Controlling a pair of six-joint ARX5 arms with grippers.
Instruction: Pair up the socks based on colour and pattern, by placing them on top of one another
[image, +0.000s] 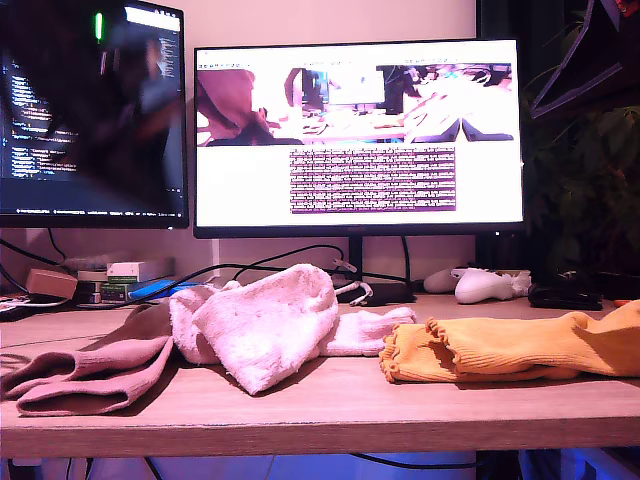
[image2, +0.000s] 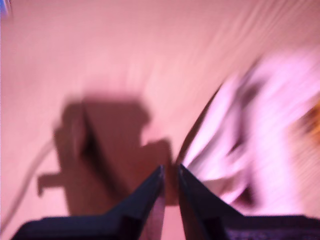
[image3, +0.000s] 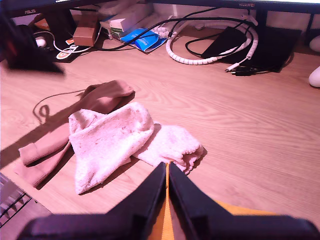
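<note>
On the wooden desk (image: 330, 410) the socks already lie in three heaps across the exterior view: brown-mauve socks (image: 85, 375) at its left, fluffy white socks (image: 265, 325) in the middle, orange ribbed socks (image: 510, 350) at its right, long axes running roughly across the desk. My second gripper (image3: 167, 172) hangs clenched and empty just above the orange fabric, the white heap ahead of its tips, so it looks the nearer arm. My first gripper (image2: 170, 175), blurred, is likewise closed on nothing over bare wood, white sock just beside it.
</note>
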